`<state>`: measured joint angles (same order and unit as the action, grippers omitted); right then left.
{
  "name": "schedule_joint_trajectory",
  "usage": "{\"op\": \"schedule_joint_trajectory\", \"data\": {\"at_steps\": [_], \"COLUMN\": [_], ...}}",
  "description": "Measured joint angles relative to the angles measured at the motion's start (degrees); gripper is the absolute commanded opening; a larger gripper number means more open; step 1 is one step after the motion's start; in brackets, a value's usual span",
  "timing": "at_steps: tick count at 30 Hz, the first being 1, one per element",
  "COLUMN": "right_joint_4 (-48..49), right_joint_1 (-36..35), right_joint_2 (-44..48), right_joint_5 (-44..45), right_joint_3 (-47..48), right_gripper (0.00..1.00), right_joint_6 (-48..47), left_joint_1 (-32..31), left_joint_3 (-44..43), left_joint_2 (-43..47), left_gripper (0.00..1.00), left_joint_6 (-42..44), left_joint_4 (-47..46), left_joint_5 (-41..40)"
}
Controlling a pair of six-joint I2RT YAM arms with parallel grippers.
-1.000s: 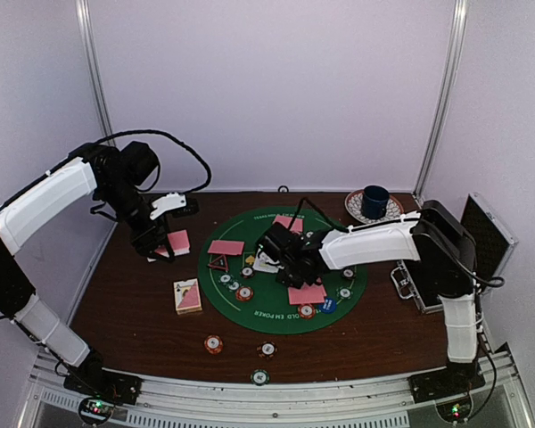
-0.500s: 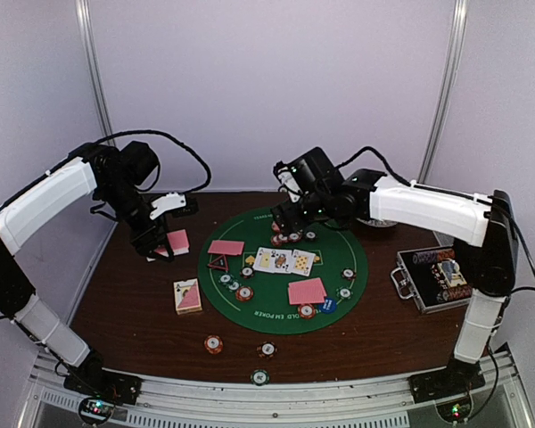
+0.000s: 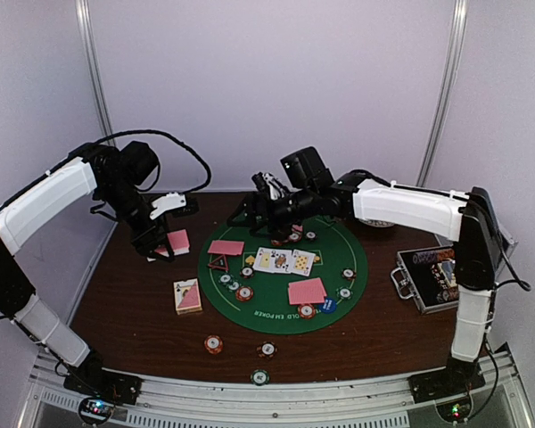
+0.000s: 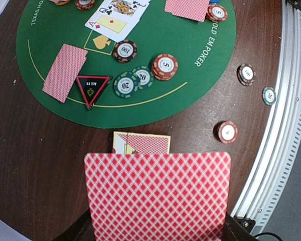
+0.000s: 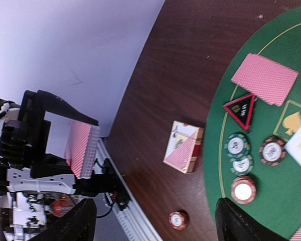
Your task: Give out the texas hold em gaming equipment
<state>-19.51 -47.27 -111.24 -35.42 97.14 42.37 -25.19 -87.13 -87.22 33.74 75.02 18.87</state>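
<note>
- Nearest to me, three loose chips lie on the bare worktop (image 3: 134, 312) off the near edge of the green mat (image 3: 267, 308). They are an orange-red chip (image 3: 213, 343), a dark chip (image 3: 267, 349), and a green chip (image 3: 260, 376) closest of all, by the metal rail.
- A card box (image 3: 187, 296) lies flat just off the mat's left edge.
- On the mat's near part, a face-down pink card (image 3: 307, 292) lies with a blue disc (image 3: 328, 306) just beside its near right corner.
- On the mat's left part sit an orange-red chip stack (image 4: 165, 66) and two green chips (image 4: 125, 84) touching each other. The red-black triangle marker (image 4: 93, 86) is there too, just beside another face-down card (image 4: 65, 72).
- Face-up cards (image 3: 283, 260) are fanned at the mat's middle.
- My left end effector (image 3: 159, 242) hangs over the wood, left of the mat. It is clamped on a stack of pink-backed cards (image 4: 158, 196) whose backs face my wrist camera.
- My right end effector (image 5: 155, 213) hovers above the mat's far left edge. Its fingers are spread wide apart with nothing between them.
</note>
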Motion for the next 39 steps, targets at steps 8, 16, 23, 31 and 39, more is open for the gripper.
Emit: {"op": "schedule_joint_trajectory", "data": {"at_steps": [8,16,23,31,39], "right_joint_4": [9.18,17.38,21.33,25.18,28.04], "right_joint_1": [-2.05,-4.31,-5.42,-6.19,-6.56], "right_joint_2": [-3.72,-6.88,-10.43,-14.64,-20.13], "right_joint_5": [-10.16,-14.14,-15.50,-16.06,-16.22], "right_joint_3": [-0.07,0.13,2.36,7.15,11.06], "right_gripper": [0.85,0.85,0.84,0.81,0.80], "right_joint_6": [12.00,19.54,23.65,27.12,31.34], "left_joint_1": [0.00,0.00,0.00,0.00,0.00], "left_joint_3": [0.00,0.02,0.02,0.00,0.02], "left_joint_2": [0.00,-0.02,-0.11,-0.11,-0.11], "left_gripper": [0.00,0.00,0.00,0.00,0.00], "left_joint_6": [0.00,0.02,0.02,0.02,0.20], "left_joint_4": [0.00,-0.02,0.00,0.00,0.02], "left_joint_5": [0.26,0.63,1.09,1.64,1.81]}}
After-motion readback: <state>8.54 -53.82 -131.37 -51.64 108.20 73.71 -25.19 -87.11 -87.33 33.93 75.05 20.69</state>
